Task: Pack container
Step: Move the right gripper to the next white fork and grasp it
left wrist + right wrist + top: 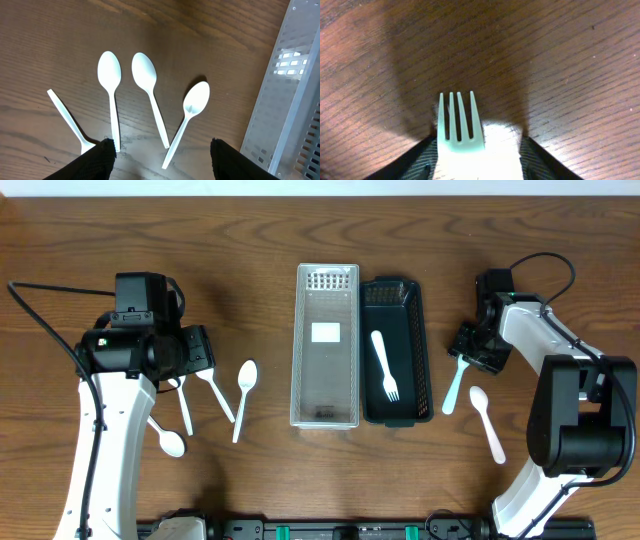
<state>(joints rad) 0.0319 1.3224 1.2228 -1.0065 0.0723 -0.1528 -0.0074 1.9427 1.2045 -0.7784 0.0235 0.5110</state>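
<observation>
A black container (421, 360) stands at the table's centre with one white fork (385, 366) lying inside. A clear perforated basket (325, 345) lies to its left. My left gripper (160, 155) is open above three white spoons (150, 82), with a spoon handle (65, 117) to their left; it also shows in the overhead view (195, 352). My right gripper (472, 348) is open, low over the table, straddling the head of a mint-green fork (460, 125) whose handle (453, 388) sticks out toward the front. Glare hides the fork's neck.
A lone white spoon (487, 423) lies in front of my right gripper. One more spoon (170, 442) lies at the left front, beside my left arm. The clear basket's edge shows at the right of the left wrist view (285, 90).
</observation>
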